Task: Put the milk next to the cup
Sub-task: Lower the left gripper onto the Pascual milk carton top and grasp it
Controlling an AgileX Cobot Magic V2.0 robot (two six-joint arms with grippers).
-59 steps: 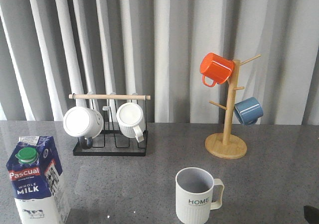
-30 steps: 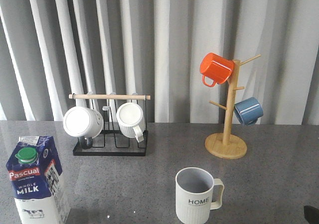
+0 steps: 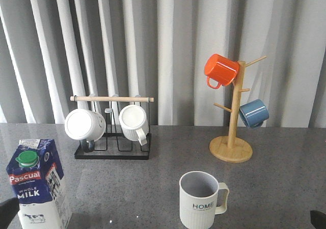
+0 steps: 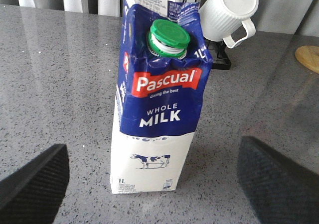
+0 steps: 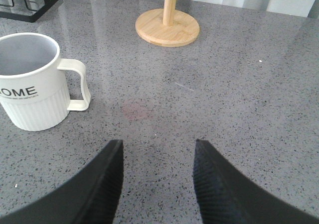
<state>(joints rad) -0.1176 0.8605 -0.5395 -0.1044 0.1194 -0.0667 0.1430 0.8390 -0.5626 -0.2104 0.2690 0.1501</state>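
At the far left of the grey worktop [image 3: 153, 188], the milk [image 3: 38, 185] stands upright and untouched, its green cap [image 4: 170, 35] screwed on, well apart from the cup [image 3: 201, 201] it is meant to join. The left tool [image 4: 149, 184] is spread wide on either side of the carton in the left wrist view, its dark fingers [image 4: 35, 181] clear of the cardboard with open worktop showing between them and the box; from the front only a dark sliver of it shows at the bottom left corner. Behind the carton, a black wire rack [image 3: 113, 137] with a wooden bar holds two white mugs [image 3: 84, 124] on their sides. Nearer the middle, the ribbed cup marked "HOME" sits upright with its handle turned to the right, empty as far as can be seen. Further right, a wooden mug tree [image 3: 232, 137] carries an orange mug [image 3: 220, 70] and a blue mug [image 3: 253, 113]. The right tool [image 5: 157, 184] hovers well above bare worktop beside the cup's handle, its fingers parted a moderate way and holding nothing. By the look of things the job has barely begun: the carton is framed but not gripped, and the grasp, the carry across and the setting down beside the cup all remain.
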